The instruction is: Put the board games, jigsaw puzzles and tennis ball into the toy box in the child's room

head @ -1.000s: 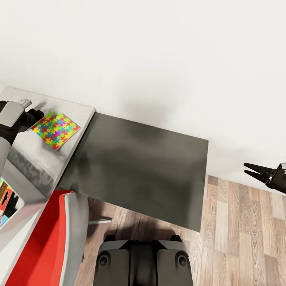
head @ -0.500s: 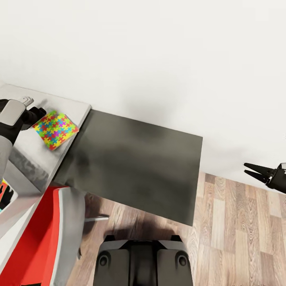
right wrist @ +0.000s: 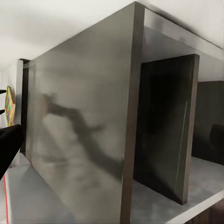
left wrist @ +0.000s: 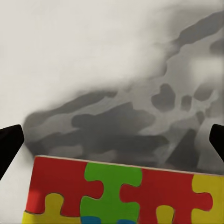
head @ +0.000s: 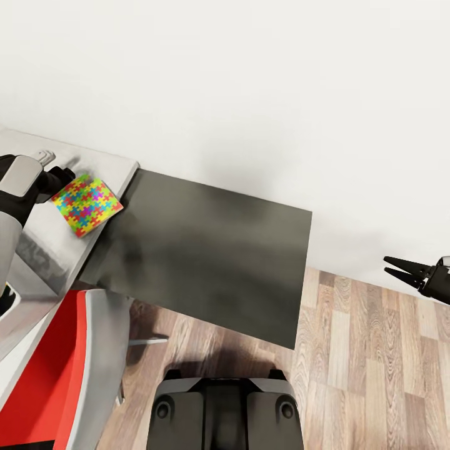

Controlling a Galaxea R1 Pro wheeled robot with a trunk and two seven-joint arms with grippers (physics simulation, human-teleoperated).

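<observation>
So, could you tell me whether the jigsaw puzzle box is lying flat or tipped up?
Flat: the jigsaw puzzle box lies face up on the table, near its corner.

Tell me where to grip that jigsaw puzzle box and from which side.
The puzzle box lies flat on the light grey desk top, so grip across its thin edges. Come from its far-left corner, where the left gripper sits, fingers spread either side.

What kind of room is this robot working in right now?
Probably a child's room or study corner: a bright jigsaw puzzle box lies on a light grey desk joined to a dark grey cabinet, with a red chair on wood-plank floor.
</observation>
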